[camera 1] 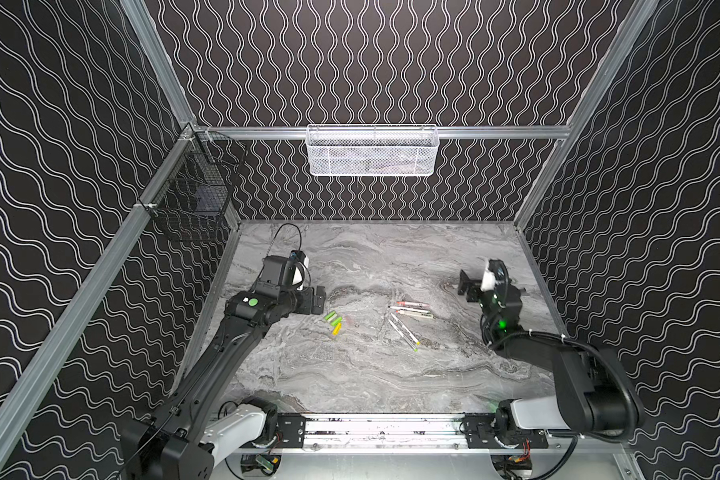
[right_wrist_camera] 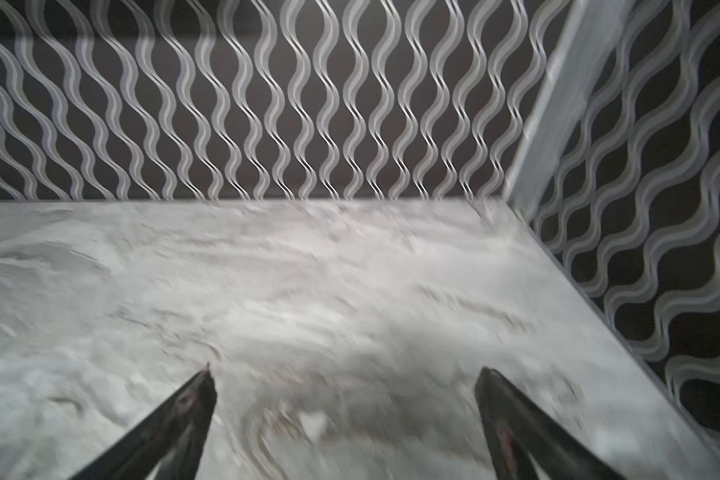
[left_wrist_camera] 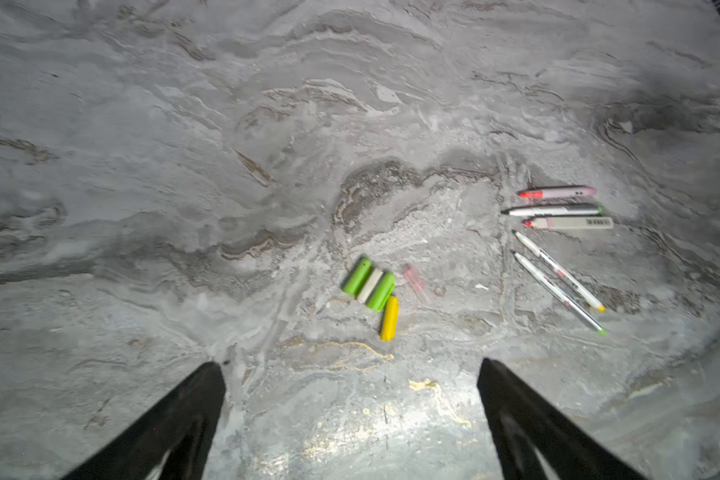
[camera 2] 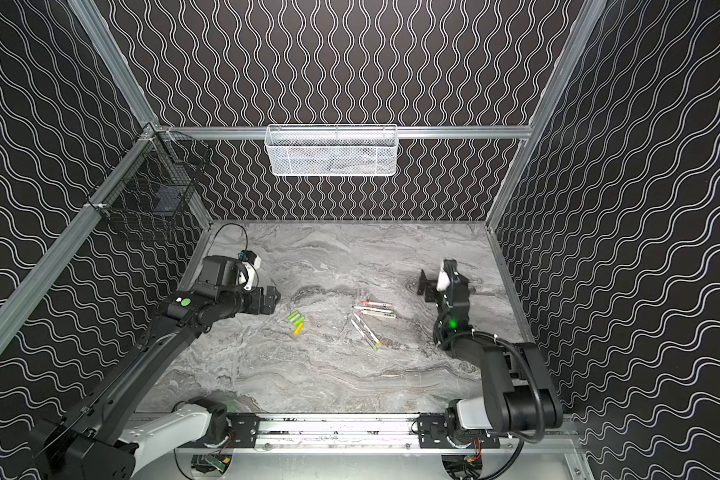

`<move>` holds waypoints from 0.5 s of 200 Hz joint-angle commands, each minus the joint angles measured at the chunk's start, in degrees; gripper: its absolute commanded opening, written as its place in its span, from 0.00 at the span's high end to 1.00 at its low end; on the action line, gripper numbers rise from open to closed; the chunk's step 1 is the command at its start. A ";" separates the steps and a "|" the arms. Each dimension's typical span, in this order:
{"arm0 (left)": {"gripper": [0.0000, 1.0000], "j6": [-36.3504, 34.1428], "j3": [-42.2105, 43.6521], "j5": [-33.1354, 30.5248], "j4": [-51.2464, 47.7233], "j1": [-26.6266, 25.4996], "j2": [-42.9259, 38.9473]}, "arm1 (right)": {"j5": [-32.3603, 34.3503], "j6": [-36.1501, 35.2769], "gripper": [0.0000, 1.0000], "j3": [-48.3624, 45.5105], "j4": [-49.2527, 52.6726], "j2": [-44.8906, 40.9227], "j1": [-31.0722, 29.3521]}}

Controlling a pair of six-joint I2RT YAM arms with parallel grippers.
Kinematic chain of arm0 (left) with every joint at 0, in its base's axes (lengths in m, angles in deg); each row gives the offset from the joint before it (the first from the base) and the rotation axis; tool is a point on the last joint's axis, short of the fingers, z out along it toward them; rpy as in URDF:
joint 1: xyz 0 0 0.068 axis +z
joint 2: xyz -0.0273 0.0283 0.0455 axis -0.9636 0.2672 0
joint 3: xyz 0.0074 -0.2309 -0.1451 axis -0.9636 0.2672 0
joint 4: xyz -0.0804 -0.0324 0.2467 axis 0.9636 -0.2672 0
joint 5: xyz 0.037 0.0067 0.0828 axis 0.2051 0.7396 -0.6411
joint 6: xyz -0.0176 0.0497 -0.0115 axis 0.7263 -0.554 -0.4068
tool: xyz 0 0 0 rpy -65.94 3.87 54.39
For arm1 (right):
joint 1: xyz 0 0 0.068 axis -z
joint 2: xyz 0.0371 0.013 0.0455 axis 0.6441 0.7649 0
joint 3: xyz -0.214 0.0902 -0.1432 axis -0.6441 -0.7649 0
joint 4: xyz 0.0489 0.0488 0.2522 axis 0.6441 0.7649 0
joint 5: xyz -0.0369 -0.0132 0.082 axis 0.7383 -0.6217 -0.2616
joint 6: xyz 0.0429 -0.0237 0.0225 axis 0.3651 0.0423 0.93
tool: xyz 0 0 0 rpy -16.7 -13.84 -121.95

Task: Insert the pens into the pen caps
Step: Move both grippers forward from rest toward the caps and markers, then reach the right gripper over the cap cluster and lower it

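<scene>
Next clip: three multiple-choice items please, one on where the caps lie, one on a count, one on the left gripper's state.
1. In both top views the pen caps lie: A) left of the pens; B) right of the pens; C) across the pens.
2. Count of lime green caps: A) one; B) two; C) four.
3. The left gripper is: A) shut on a pen; B) shut on a cap; C) open, empty.
A: the caps sit on the left gripper's side. B: two show, a pale cap between them. C: its jaws stand wide apart, nothing between.
</scene>
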 commanded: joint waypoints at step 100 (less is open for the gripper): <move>0.01 2.73 5.45 9.43 -0.47 -0.28 -0.58 | -22.37 11.93 0.12 16.00 55.89 -4.99 -26.53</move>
